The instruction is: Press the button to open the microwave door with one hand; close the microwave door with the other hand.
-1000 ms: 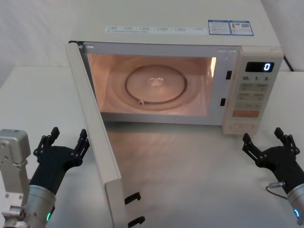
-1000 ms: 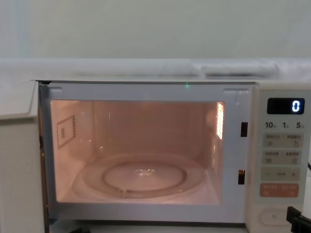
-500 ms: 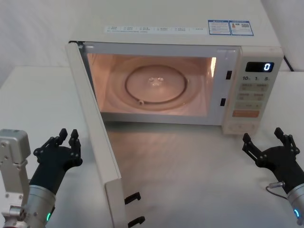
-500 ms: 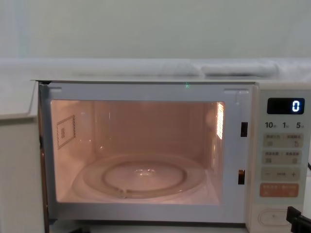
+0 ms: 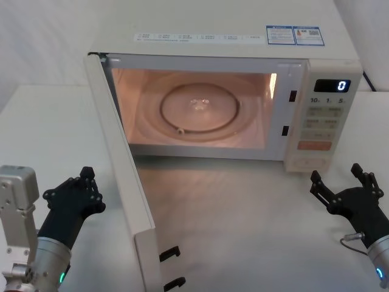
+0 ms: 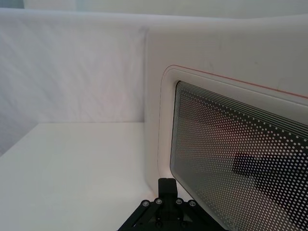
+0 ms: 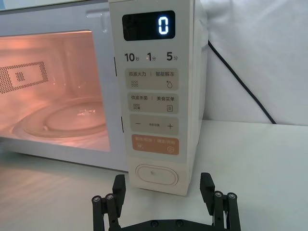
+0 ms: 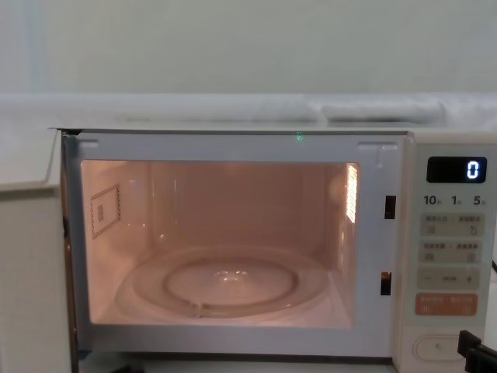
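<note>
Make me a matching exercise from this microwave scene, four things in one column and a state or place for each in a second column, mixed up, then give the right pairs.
Things:
1. microwave door
2. left hand
3. right hand
4. display

States or places:
A. fingers spread open, above the table in front of the button
B. swung wide open
C. shows a lit 0
D. fingers closed together, beside the door's outer face

Pairs: 1-B, 2-D, 3-A, 4-C
</note>
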`<act>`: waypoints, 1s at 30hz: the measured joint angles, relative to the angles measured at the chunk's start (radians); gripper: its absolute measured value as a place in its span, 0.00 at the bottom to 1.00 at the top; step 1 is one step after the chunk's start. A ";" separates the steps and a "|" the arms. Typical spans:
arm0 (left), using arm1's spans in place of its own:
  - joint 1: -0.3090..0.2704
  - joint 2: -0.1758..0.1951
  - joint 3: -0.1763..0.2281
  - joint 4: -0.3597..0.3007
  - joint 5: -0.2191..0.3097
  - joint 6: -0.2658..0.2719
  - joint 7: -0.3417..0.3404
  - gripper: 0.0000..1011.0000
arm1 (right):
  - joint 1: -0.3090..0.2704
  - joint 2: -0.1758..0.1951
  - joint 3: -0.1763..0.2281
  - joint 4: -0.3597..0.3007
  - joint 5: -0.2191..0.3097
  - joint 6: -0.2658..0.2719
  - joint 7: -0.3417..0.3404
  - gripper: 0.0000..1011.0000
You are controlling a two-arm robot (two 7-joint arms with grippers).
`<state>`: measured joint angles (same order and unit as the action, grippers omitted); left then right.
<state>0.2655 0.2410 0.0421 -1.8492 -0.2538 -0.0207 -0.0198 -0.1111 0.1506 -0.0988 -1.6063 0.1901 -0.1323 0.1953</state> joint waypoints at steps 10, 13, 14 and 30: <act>0.000 0.000 0.000 0.000 0.000 0.000 0.000 0.00 | 0.000 0.000 0.000 0.000 0.000 0.000 0.000 0.99; 0.000 0.000 0.000 0.000 0.000 0.000 0.000 0.00 | 0.000 0.000 0.000 0.000 0.000 0.000 0.000 0.99; 0.000 0.000 0.000 0.000 0.000 0.000 0.000 0.00 | 0.000 0.000 0.000 0.000 0.000 0.000 0.000 0.99; 0.045 -0.007 -0.037 -0.114 0.017 0.045 -0.040 0.00 | 0.000 0.000 0.000 0.000 0.000 0.000 0.000 0.99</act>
<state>0.3104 0.2345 0.0055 -1.9636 -0.2372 0.0240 -0.0597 -0.1112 0.1506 -0.0988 -1.6063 0.1901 -0.1323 0.1953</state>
